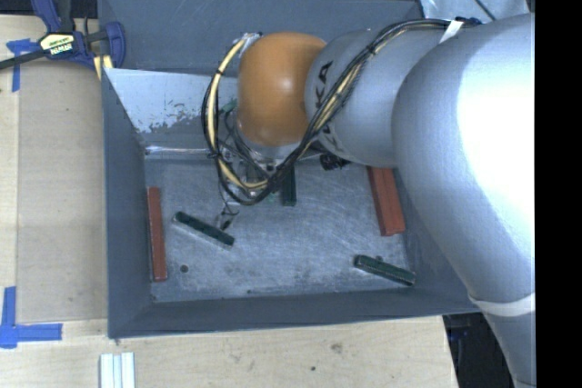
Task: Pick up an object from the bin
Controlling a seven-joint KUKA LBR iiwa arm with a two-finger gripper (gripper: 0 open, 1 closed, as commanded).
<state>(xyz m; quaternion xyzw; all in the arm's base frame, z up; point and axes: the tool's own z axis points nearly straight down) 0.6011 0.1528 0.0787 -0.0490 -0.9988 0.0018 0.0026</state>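
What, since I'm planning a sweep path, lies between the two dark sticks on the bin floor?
Nothing: in the camera view, the stretch between the left dark stick and the right dark stick is bare grey bin floor.

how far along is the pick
Nothing looks lifted: the left reddish bar, right reddish bar, left dark stick and right dark stick lie on the bin floor. The end effector is low near the left dark stick; its grip is hidden. Grasping and lifting remain.
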